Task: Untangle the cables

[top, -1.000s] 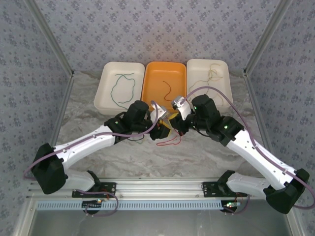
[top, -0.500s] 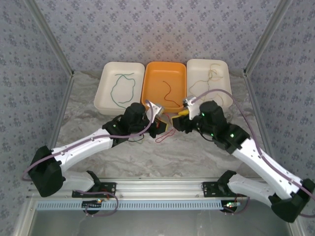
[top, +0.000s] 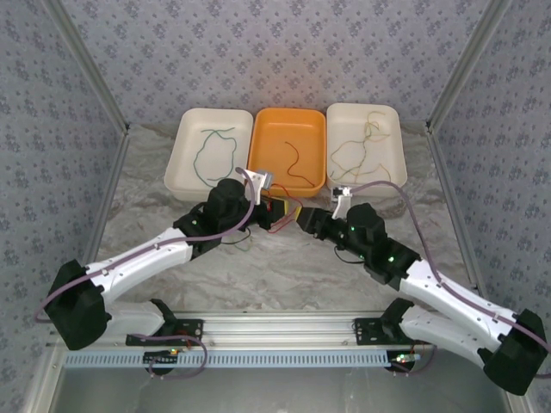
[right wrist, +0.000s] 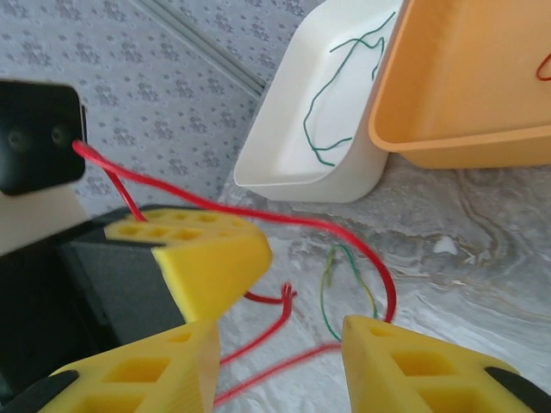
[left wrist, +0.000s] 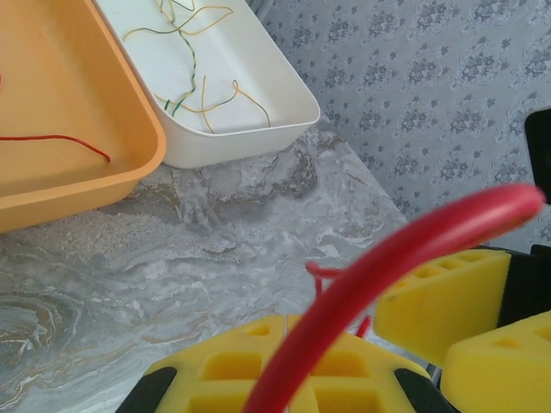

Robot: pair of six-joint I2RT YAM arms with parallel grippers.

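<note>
Both arms have shifted since a second ago. The left gripper [top: 272,206] is up nearer the trays. The right gripper [top: 303,217] has dropped back toward its base, and its fingers have gone from together to apart.

- Left fingers: clamped on the red cable [left wrist: 379,267]. It arches up out of the pads and is lifted off the table [top: 258,267].
- Right fingers: spread, nothing between them. They sit just beside the left gripper, with the red cable looping across the gap.
- Sorted so far:
  - green cable [top: 198,159] in the left white tray [top: 179,155]
  - red strand [top: 295,159] in the orange tray [top: 255,146]
  - cream-yellow cables [top: 349,155] in the right white tray [top: 398,138]
- Left to do: the held red cable, plus a thin green-yellow wire [right wrist: 330,288] lying on the marble beneath the grippers. The red one's lower loops pass close by it, and I cannot tell whether the two are crossed.

Judgement: mostly done, with the last two strands to part and place.
</note>
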